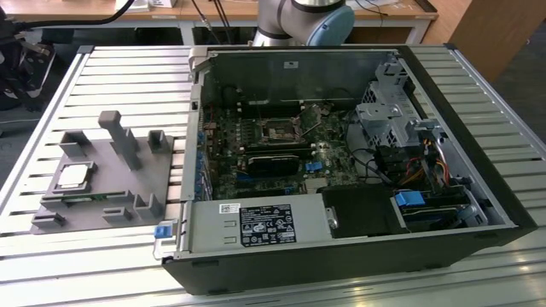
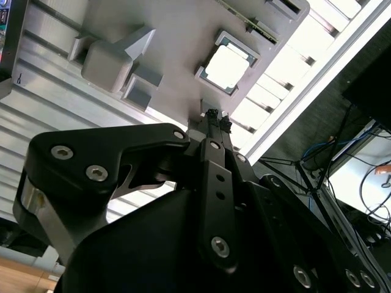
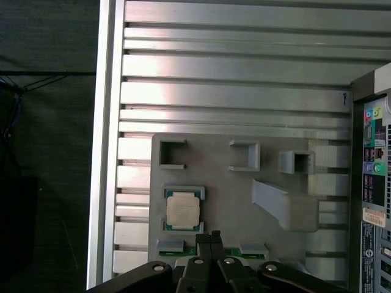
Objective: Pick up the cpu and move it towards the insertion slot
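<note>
Farthest to the exterior view's left, a grey fixture [image 1: 128, 192] sits on the slatted table [image 1: 128, 70]. The cpu [image 1: 75, 174] lies flat in a square pocket of the fixture, silvery top up, on the side away from the case. A green memory stick [image 1: 85, 197] lies in the fixture just beside that pocket.

Next to the fixture stands the open case [image 1: 477, 109]. Inside it, the slot [image 1: 282, 131] is on the board, well apart from the cpu, with a long black card [image 1: 273, 163] near it. The arm [image 1: 307, 19] rises behind the case.

In the first wrist view the claw [image 3: 208, 235] hangs over the fixture's edge, above the memory stick's groove. Its fingers [image 3: 200, 241] are pressed together with nothing between them. The cpu [image 3: 183, 210] lies just ahead of the tips, a little off to one side and apart from them, seated in its pocket.

The second wrist view gives the same relation: the claw [image 2: 214, 115] points at the fixture's rim, and the cpu [image 2: 226, 66] lies near it, beyond the tips, untouched.
</note>
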`<state>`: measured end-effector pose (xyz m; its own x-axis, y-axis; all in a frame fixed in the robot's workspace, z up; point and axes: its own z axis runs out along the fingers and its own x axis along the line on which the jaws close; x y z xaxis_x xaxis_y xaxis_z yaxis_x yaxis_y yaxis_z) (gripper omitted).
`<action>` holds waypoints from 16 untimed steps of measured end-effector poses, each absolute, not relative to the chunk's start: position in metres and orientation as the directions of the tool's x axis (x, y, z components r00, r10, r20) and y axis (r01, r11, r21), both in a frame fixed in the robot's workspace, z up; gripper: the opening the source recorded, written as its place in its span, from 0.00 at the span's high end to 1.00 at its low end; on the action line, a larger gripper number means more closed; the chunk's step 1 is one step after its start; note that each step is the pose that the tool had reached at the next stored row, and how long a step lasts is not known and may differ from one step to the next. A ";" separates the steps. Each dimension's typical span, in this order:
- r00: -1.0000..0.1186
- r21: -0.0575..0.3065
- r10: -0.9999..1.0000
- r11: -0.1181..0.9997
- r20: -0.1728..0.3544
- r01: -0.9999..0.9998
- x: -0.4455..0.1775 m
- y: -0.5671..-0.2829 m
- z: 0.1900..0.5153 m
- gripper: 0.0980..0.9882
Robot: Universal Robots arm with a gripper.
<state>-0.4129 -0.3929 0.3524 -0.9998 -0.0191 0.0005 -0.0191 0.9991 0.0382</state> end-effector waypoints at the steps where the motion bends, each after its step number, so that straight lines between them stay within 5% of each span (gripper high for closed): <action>1: -1.000 0.038 -0.019 0.999 0.001 -0.019 -0.413 -0.393 0.352 0.99; 16: -1.000 0.038 -0.019 0.999 0.001 -0.019 -0.413 -0.393 0.349 0.99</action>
